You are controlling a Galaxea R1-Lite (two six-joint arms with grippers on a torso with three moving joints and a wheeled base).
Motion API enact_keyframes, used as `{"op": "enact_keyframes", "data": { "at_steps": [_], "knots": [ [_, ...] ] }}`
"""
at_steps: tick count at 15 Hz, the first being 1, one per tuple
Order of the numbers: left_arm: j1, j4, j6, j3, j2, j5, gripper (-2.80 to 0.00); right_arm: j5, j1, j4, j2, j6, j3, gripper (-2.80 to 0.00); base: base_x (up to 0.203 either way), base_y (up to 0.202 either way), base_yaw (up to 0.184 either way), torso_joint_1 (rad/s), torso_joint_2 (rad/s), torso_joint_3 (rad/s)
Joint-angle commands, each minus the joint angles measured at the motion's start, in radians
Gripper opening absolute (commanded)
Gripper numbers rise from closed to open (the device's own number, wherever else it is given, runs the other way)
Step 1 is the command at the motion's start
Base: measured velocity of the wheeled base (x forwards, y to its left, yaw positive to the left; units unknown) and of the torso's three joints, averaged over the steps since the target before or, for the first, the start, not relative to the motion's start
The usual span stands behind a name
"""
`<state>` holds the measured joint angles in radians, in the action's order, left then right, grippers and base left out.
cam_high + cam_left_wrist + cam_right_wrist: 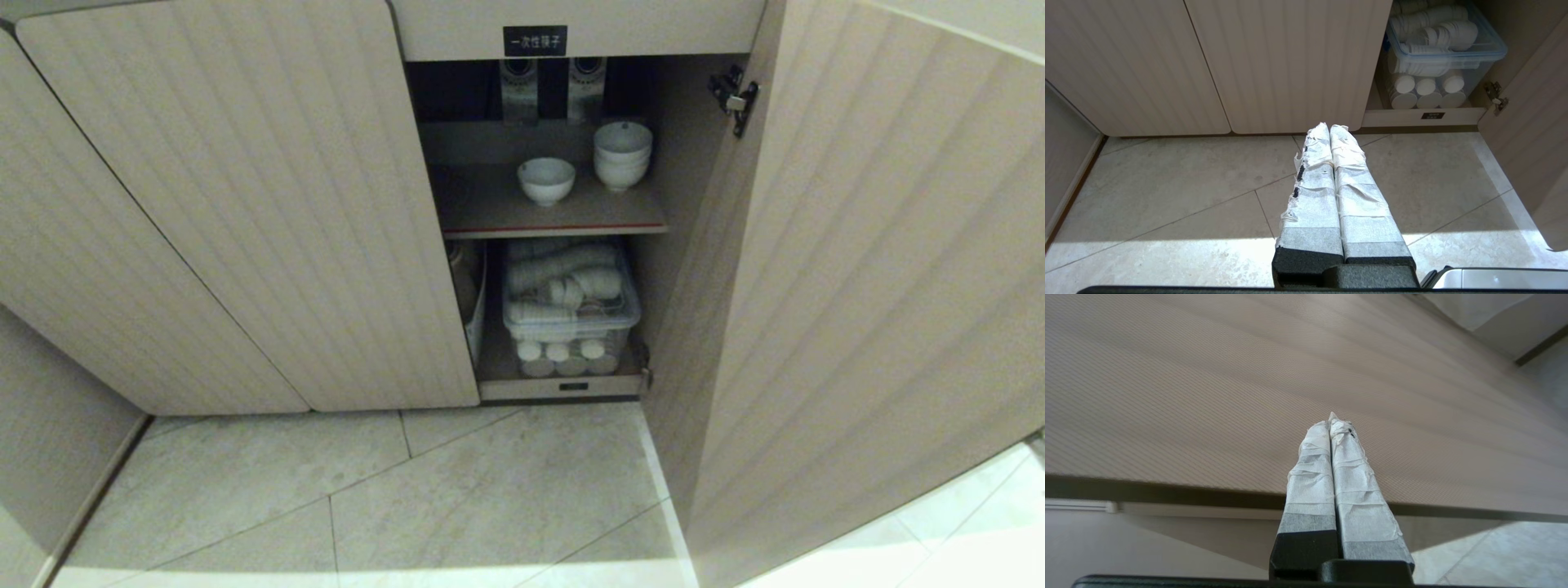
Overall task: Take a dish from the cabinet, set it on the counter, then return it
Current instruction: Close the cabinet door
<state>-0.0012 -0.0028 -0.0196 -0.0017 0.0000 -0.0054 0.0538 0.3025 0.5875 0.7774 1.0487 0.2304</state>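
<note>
Head view: cabinet (571, 220) open; dish (545, 180) sits alone on the red-edged shelf (555, 214), just beside a stack of bowls (622, 155). Likely step: push the open door shut with the right gripper. Keep the right fingers closed and against the open door (882, 269), swing it towards the cabinet. Right gripper (1331, 424) pressed closed, empty, facing the door's ribbed face. Left gripper (1329, 131) closed, empty, low over the floor (1167, 196).

Cabinet (563, 204) mouth open between ribbed doors (857, 269); shelf front seemingly clear.
</note>
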Motion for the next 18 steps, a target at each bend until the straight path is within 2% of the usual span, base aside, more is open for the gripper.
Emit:
{"op": "enact_keyframes", "data": {
  "at_steps": [1,7,10,12,14,18],
  "knots": [
    [0.000,0.000,0.000,0.000,0.000,-0.001,-2.80,0.000,0.019,0.043,0.032,0.032,0.001,-2.80,0.000,0.000,0.000,0.000,0.00,0.000],
    [0.000,0.000,0.000,0.000,0.000,-0.001,-2.80,-0.008,0.045,0.141,0.076,0.068,0.007,-2.80,0.000,0.000,0.000,0.000,0.00,0.000],
    [0.001,0.000,0.000,0.000,0.000,-0.001,-2.80,-0.101,0.049,0.171,0.072,0.080,0.007,-2.80,0.000,0.000,0.000,0.000,0.00,0.000],
    [0.000,0.000,0.000,0.000,0.000,-0.001,-2.80,-0.151,0.051,0.188,0.071,0.132,0.016,-2.80,0.000,0.000,0.000,0.000,0.00,0.000],
    [0.001,0.000,0.000,0.000,0.000,-0.001,-2.80,-0.215,0.053,0.208,0.069,0.146,0.018,-2.80,0.000,0.000,0.000,0.000,0.00,0.000],
    [0.000,0.000,0.000,0.000,0.000,-0.001,-2.80,-0.252,0.053,0.210,0.098,0.146,0.018,-2.80,0.000,0.000,0.000,0.000,0.00,0.000]
  ]
}}
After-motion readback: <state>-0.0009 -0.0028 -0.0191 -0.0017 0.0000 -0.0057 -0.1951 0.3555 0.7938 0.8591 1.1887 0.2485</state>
